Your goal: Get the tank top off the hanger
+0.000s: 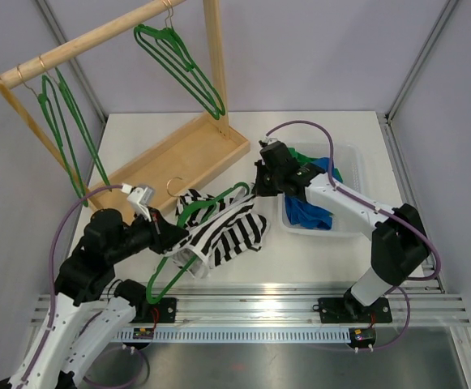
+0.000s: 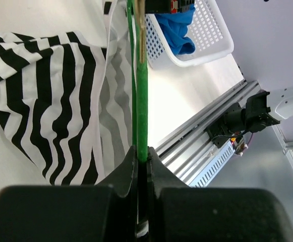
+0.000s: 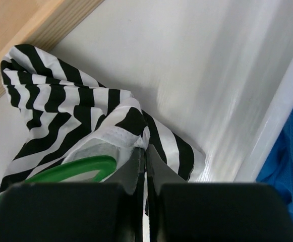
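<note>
Tank top (image 1: 235,231), black/white stripes, lies bunched on the white table (image 1: 300,255) approx. centre, between the two arms and just left of the basket. It's partly on the green hanger (image 1: 211,200). The hanger's curved shoulder shows above the fabric on the far side, and a lower loop sticks out at the near left, toward the rail.

L gripper (image 2: 142,154) comes in from the left. Its fingers are clamped tight on the hanger's green bar w/ no gap visible, and striped fabric drapes just left of the bar in the wrist view. R gripper (image 3: 145,151) reaches from the right at the far-right end of the garment. Its fingers are pinched closed on a fold of striped cloth at the white hem edge, w/ the hanger's green curve just to the left below it.

White mesh basket (image 1: 323,233) sits right of the tank top, near the R arm, w/ blue cloth (image 1: 304,212) and some green cloth (image 1: 304,154) inside.

Far left: wooden rack w/ tray base (image 1: 178,154) and a top rail (image 1: 89,36). Spare green hangers hang near the rack's right post, and more green hangers (image 1: 65,130) hang at the rail's left end. The gold hook (image 1: 173,186) of the tank top's hanger shows by the tray's near edge.
</note>
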